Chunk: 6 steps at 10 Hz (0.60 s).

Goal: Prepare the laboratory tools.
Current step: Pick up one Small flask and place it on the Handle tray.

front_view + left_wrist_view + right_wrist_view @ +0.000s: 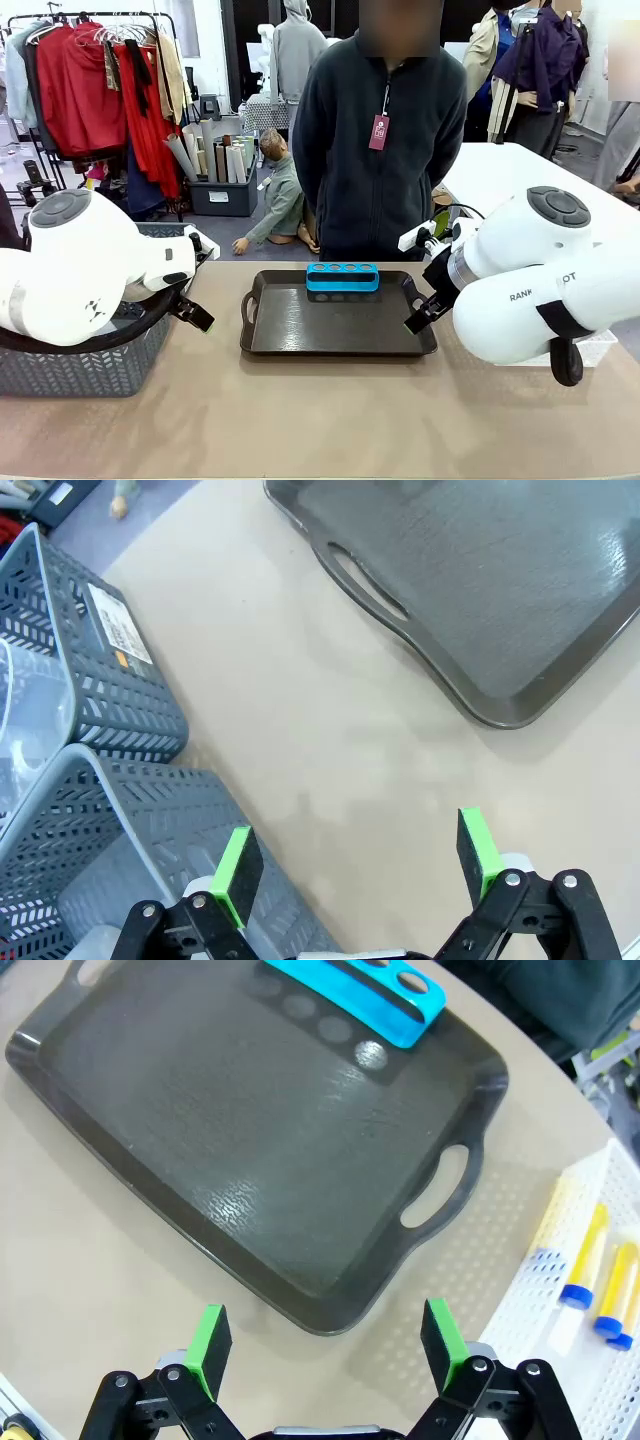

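Observation:
The blue four-hole rack (342, 277) stands with its holes unfilled at the far edge of a dark tray (300, 325), and appears again as the rack (372, 988). Amber tubes with blue caps (584, 1260) lie in a white perforated bin (560, 1350) right of the tray. My right gripper (325, 1338) hangs open over the tray's near right corner, holding nothing. My left gripper (357, 858) is open above bare table between the tray (480, 590) and a grey basket (120, 710). Something clear (25, 695) lies inside that basket; I cannot tell what it is.
A person in a dark fleece (380, 150) stands at the far side with hands behind the back. Grey slatted baskets (80, 365) sit at the table's left, partly under my left arm (90, 265). The white bin (595, 350) sits at the right under my right arm (530, 280).

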### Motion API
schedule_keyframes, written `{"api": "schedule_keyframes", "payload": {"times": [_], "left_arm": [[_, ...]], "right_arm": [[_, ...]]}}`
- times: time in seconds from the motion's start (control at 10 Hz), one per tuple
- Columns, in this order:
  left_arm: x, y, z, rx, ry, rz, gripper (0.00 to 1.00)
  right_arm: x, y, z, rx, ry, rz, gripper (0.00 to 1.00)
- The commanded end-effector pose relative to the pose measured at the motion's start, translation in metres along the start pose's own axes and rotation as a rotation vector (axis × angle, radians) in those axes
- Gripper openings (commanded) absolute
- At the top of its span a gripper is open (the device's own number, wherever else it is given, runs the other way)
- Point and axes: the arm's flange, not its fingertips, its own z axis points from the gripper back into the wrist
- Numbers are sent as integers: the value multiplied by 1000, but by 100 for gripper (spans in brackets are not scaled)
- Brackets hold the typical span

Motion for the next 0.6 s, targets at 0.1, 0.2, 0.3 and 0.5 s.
{"api": "schedule_keyframes", "payload": {"times": [0.1, 0.2, 0.3, 0.5], "left_arm": [[0, 0, 0, 0, 0, 0, 100], [0, 0, 0, 0, 0, 0, 100], [0, 0, 0, 0, 0, 0, 100], [0, 0, 0, 0, 0, 0, 100]], "right_arm": [[0, 0, 1, 0, -2, -1, 100], [0, 0, 1, 0, -2, -1, 100], [0, 0, 1, 0, -2, -1, 100], [0, 0, 1, 0, -2, -1, 100]]}}
